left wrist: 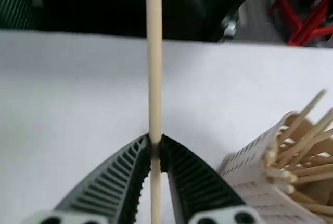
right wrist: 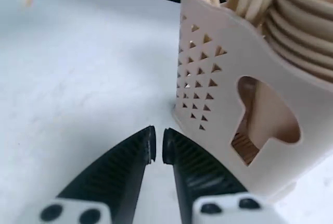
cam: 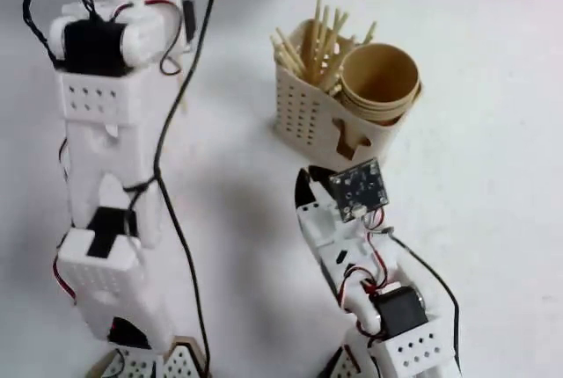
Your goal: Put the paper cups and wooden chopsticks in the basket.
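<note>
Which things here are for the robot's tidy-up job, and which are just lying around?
For the job: basket; wooden chopsticks in it; paper cups stacked in it; one chopstick held in the left gripper.
Just lying about: red frame behind the table.

1. Table (cam: 493,220): white, matt top, spans the whole high view; its far edge runs straight across the top of that view.
2. Dark space (left wrist: 78,0): black, unlit area beyond the table's far edge.
3. Ribbed panel (left wrist: 18,0): dark greenish, close vertical ridges, behind the far edge at one end.
4. Red frame (left wrist: 307,10): red metal tubing, angled bars, standing past the far edge at the other end.
5. Pale grey patch (left wrist: 263,13): beside the red frame; cannot tell what it is.
6. Light: even and diffuse over the table top, with soft shadows.
</note>
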